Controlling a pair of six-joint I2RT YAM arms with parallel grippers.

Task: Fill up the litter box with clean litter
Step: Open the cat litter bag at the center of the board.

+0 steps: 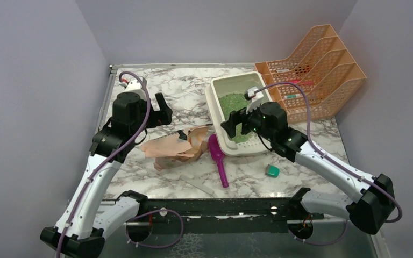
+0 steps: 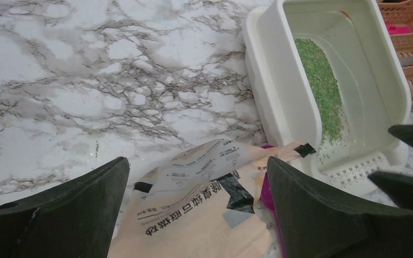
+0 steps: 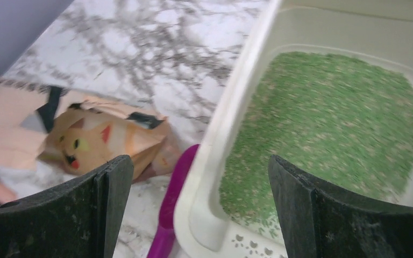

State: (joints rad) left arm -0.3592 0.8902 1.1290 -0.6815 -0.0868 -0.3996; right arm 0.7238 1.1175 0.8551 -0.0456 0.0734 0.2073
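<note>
Before me on the marble tabletop, a crumpled tan paper bag lies just beside a magenta scoop. A small teal block sits nearer me, and an orange mesh file rack stands far right.

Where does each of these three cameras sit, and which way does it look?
Top view: fixed above and behind, looking down on the table; left arm and right arm show.
Left wrist: rides the left arm, looking past the open left pincer at the paper bag and litter box.
Right wrist: rides the right arm, looking past the open right pincer into the litter.
Shared: both wrist views show bag and box.
</note>
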